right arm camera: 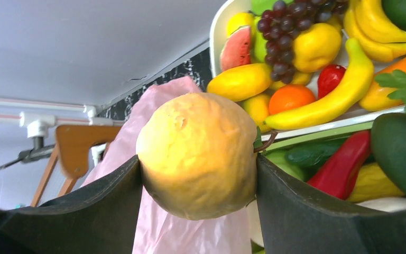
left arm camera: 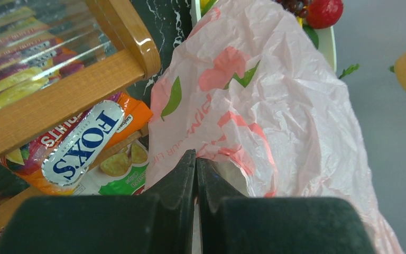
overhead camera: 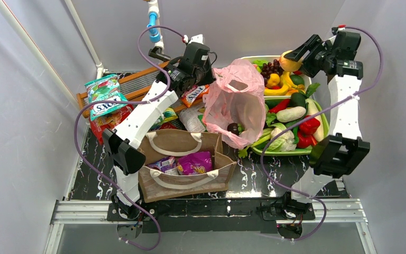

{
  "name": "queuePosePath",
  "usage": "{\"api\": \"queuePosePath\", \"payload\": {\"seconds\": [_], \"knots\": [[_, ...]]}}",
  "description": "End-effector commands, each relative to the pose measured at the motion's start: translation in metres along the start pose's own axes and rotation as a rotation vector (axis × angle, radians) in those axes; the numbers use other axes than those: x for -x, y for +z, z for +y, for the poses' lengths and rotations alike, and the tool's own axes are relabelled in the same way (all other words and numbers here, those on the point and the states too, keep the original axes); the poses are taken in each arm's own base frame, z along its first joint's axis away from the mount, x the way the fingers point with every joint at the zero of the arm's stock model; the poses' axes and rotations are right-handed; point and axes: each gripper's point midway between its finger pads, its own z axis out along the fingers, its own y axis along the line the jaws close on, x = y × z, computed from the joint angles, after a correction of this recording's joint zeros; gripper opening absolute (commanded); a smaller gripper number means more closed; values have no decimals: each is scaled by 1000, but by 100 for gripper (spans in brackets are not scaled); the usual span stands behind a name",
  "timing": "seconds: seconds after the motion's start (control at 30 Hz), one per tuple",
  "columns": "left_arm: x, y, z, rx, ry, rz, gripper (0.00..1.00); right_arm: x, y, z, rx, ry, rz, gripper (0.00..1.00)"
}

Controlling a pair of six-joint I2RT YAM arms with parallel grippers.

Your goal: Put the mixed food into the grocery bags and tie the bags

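Note:
The pink plastic bag (overhead camera: 238,103) stands open in the middle, a dark fruit inside it. My left gripper (overhead camera: 207,79) is shut on the bag's left rim (left arm camera: 211,151), holding it up. My right gripper (overhead camera: 296,57) is shut on a yellow-orange toy fruit (right arm camera: 198,154), held above the trays, to the right of the bag. The brown tote (overhead camera: 185,165) with white loop handles stands near the front and holds a purple packet (overhead camera: 194,162). Fox's packets (overhead camera: 105,100) lie at the left, one (left arm camera: 82,143) beside the bag.
A wooden slatted rack (overhead camera: 137,82) stands at the back left, its corner (left arm camera: 121,47) close to my left gripper. White and green trays (overhead camera: 288,151) at the right hold several toy fruits and vegetables: grapes (right arm camera: 285,32), bananas (right arm camera: 338,90), red pepper (overhead camera: 309,127).

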Motion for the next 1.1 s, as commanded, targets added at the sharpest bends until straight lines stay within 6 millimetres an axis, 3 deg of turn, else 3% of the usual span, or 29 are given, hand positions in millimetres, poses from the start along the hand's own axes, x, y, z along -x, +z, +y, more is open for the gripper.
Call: {"api": "queuePosePath", "payload": {"seconds": [0.0, 0.47, 0.7, 0.77, 1.07], "knots": [[21, -10, -3, 2, -33, -53, 0, 1, -60, 59, 158, -93, -85, 46], [18, -8, -2, 15, -127, -54, 0, -35, -161, 128, 332, -153, -175, 47], [10, -3, 2, 30, -131, -34, 0, -82, -190, 154, 428, -201, -140, 47], [9, -3, 3, 32, -126, -32, 0, -103, -198, 164, 469, -225, -104, 47], [7, 3, 2, 27, -107, -27, 0, -178, -220, 162, 609, -314, 24, 48]]}}
